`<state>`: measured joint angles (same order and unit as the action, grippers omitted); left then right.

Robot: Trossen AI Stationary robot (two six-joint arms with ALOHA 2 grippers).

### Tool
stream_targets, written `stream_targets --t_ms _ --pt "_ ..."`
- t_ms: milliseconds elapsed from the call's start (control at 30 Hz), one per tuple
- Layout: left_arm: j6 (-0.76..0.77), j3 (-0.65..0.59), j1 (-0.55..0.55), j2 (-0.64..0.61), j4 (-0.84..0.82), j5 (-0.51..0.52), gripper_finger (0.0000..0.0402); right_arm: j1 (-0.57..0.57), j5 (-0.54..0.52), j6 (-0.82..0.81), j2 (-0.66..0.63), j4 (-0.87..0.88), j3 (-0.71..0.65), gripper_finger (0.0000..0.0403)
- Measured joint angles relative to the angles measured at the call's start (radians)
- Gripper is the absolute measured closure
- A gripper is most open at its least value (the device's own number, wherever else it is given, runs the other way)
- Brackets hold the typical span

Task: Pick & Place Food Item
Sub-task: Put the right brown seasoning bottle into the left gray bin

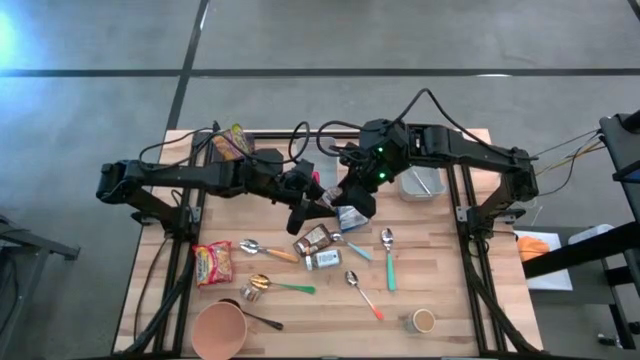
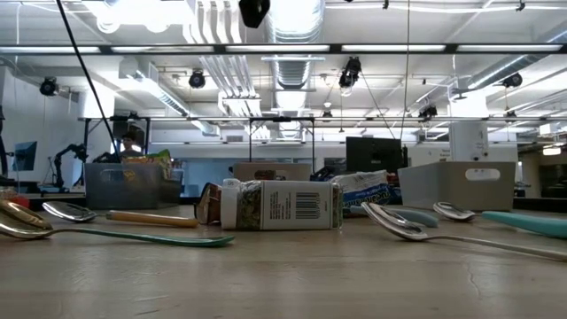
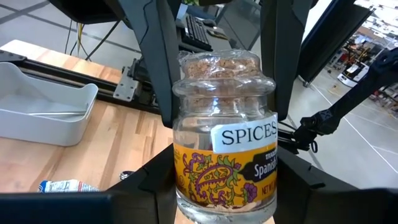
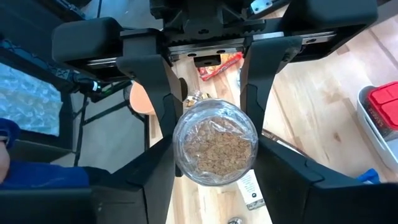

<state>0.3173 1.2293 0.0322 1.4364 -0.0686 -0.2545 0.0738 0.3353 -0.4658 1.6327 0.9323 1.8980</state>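
wooden table [image 1: 440, 270] spans the frame's centre under ceiling lights. at centre, left gripper [image 3: 217, 205] and right gripper [image 4: 214, 118] both clamp the spice jar [image 3: 222, 134], raised above the spoons [image 1: 388, 255] and the bottles [image 1: 318, 248].

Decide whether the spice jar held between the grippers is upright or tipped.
Upright: the spice jar stands label level in the left gripper, mouth upward toward the right gripper.

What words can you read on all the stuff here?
"SPICES": white label on the spice jar.
"Spanis": dark band on the same jar, cut off at the edge.
Barcode on the small jar lying on the table: digits too small to read.
Snack packet: print too blurred.
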Motion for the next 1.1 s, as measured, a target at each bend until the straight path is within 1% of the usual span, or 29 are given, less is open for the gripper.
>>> stream_targets --t_ms 233,600,833,900,1033,1100 --pt "-0.017 0.0 -0.002 0.0 0.004 -0.007 0.0224 -0.001 0.015 0.003 0.0 -0.005 0.0 0.0181" --pt "-0.01 0.0 -0.001 0.0 0.032 -0.003 0.0224 -0.001 0.017 0.018 0.001 -0.008 0.0 0.0177" --pt "-0.005 0.0 -0.001 0.0 0.085 0.0 0.0224 -0.001 0.005 0.014 -0.005 -0.082 0.0 0.0177" --pt "-0.001 0.0 -0.001 0.0 0.119 0.001 0.0224 0.001 -0.01 0.013 -0.015 -0.09 0.0 0.0177" --pt "0.005 0.0 0.0 0.0 0.187 0.026 0.0224 0.0 -0.077 0.013 -0.042 -0.103 0.002 0.0177" --pt "0.005 0.001 0.0 0.0 0.199 0.033 0.0224 0.001 -0.082 0.013 -0.055 -0.112 0.002 0.0177"
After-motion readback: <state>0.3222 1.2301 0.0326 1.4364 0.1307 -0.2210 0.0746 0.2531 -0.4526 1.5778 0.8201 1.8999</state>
